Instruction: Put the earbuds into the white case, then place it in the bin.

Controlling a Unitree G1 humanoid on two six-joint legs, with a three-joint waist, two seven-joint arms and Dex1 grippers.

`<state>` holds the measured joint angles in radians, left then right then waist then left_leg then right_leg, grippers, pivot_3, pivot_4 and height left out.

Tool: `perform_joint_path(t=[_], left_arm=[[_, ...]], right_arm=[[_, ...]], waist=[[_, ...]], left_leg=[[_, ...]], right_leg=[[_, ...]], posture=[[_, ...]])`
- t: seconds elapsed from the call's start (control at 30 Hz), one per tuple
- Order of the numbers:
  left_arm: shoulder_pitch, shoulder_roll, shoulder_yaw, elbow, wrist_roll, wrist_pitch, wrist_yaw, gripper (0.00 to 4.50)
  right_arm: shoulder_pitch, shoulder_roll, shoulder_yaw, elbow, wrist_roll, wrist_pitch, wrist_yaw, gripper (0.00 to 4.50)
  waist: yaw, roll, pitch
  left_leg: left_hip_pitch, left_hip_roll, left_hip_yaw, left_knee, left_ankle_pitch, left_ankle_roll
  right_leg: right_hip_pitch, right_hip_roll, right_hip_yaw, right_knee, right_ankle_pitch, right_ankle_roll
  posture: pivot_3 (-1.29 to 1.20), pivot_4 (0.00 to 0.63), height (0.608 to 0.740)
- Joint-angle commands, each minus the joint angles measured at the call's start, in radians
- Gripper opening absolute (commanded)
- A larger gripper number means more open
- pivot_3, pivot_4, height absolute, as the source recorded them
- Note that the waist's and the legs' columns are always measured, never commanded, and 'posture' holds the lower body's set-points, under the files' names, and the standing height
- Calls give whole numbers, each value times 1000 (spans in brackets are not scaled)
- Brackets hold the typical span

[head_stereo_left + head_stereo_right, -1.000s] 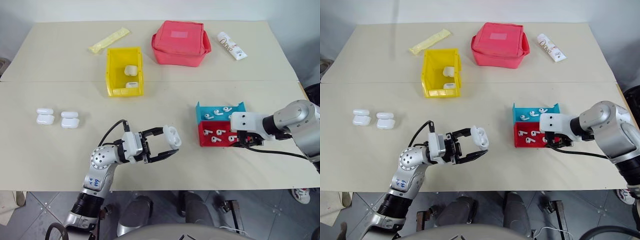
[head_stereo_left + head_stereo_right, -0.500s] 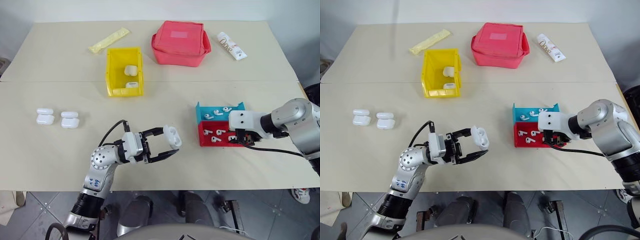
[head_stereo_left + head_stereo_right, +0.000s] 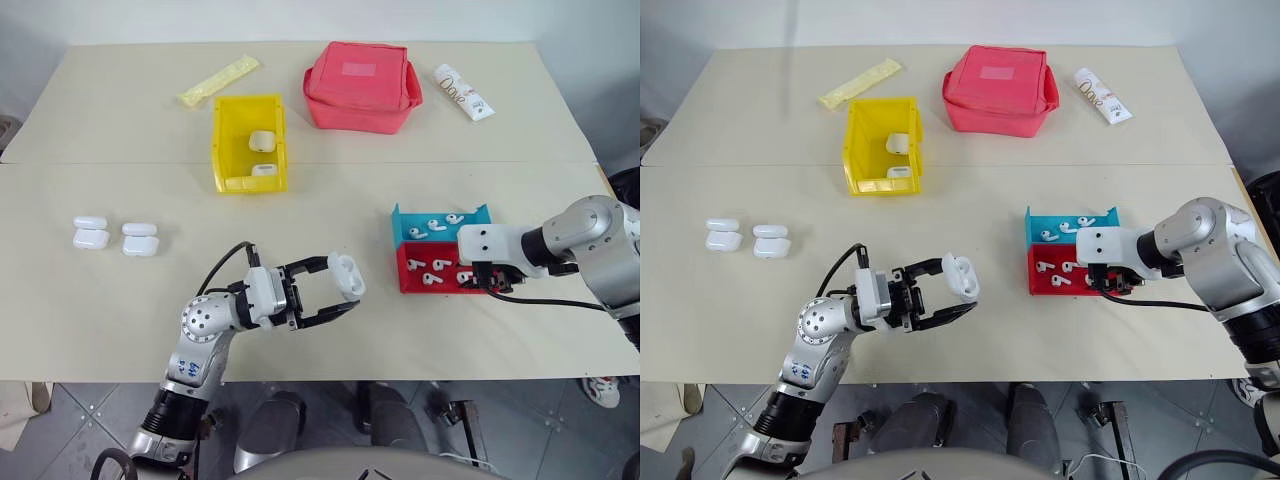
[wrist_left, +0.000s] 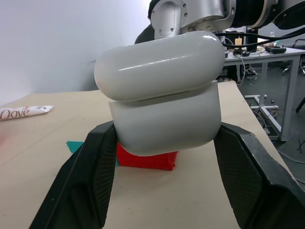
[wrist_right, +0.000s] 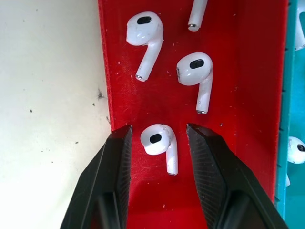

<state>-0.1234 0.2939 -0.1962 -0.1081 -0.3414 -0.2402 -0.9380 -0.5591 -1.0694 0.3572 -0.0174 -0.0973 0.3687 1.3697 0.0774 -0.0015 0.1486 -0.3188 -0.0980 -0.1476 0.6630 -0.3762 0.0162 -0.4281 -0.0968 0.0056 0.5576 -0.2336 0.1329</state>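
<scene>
Nearest you on the beige bench (image 3: 330, 200), your left claw (image 3: 338, 290) pinches a glossy white rounded case (image 3: 346, 274) between its black fingers, lid wide open, held clear of the surface. To your right, the right claw (image 5: 157, 138) points down into the low red plastic tray (image 3: 412, 283), its two fingers standing apart on either side of one tiny white earbud (image 5: 161, 144) that lies on the tray floor; you cannot tell whether they touch it. More earbuds lie beside it and in the adjoining blue tray (image 3: 402, 221). Over on your left, two more white cases (image 3: 113, 235) sit side by side. Farther back stands the bright yellow plastic bin (image 3: 249, 142) with two cases inside, and beyond it a red fabric pouch (image 3: 361, 86).
</scene>
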Motion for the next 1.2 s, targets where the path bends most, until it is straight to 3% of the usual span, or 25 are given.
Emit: perform_joint_path(t=[0.03, 0.13, 0.23, 0.33, 0.6, 0.8, 0.9, 1.03, 1.2], left_arm=[[2, 8, 0, -46, 2, -2, 8, 2712], [2, 9, 0, -47, 1, -2, 9, 2712], [5, 10, -1, -53, 2, -1, 14, 2712], [8, 12, 0, -57, 2, 0, 17, 2712], [-6, 9, -2, -36, 4, -5, 18, 2712], [-47, -19, -16, 20, -11, -13, -4, 2712], [-87, -45, -23, 74, -44, -5, -43, 2712], [-155, -77, -17, 157, -90, 8, -117, 2712], [-241, -98, -6, 264, -134, -5, -250, 2712]], right_arm=[[-2, 0, 0, 23, -24, -11, 8, 1847], [-5, 4, 1, 28, -27, -12, 11, 1847], [-8, 8, 2, 37, -31, -17, 9, 1314], [-11, 17, -4, 38, -24, -12, 8, 486], [-14, 30, -43, 26, 0, 30, -7, 487], [77, 89, -277, -162, 231, 174, -65, 487], [200, 176, -512, -349, 451, 247, -113, 487], [258, 351, -688, -492, 728, 310, -236, 487], [305, 453, -711, -577, 904, 338, -343, 487]], waist=[[0, 0, 0], [0, 0, 0], [-1, -1, 0], [-2, -1, -1], [-3, -1, -1], [1, -1, 0], [8, -1, 0], [5, -2, -1], [0, -1, -1]], left_leg=[[0, 0, 0, 0, 0, 0], [0, 0, 0, 0, 0, 0], [0, 0, 0, 0, 0, 0], [0, 0, 0, 0, 0, 0], [0, 0, 0, 0, 0, 0], [0, 0, 0, 0, 0, 0], [-1, 0, -2, 0, 0, 0], [-1, 0, -2, 1, 0, 0], [-1, 1, -2, 1, 0, -1]], right_leg=[[0, 0, 0, 0, 0, 0], [0, 0, 0, 0, 0, 0], [0, 0, 0, 0, 0, 0], [0, 0, 0, 0, 0, 0], [0, 0, 0, 0, 0, 0], [-1, 0, 0, 0, 0, 0], [0, 0, -1, 0, 0, 0], [0, 0, 0, 0, 1, 0], [0, 1, -1, 2, 1, -1]], posture=[[0, 150, 740], [0, 150, 740], [0, 150, 740], [0, 150, 740], [0, 150, 740], [0, 150, 740], [0, 150, 740], [0, 150, 740], [0, 150, 740]])
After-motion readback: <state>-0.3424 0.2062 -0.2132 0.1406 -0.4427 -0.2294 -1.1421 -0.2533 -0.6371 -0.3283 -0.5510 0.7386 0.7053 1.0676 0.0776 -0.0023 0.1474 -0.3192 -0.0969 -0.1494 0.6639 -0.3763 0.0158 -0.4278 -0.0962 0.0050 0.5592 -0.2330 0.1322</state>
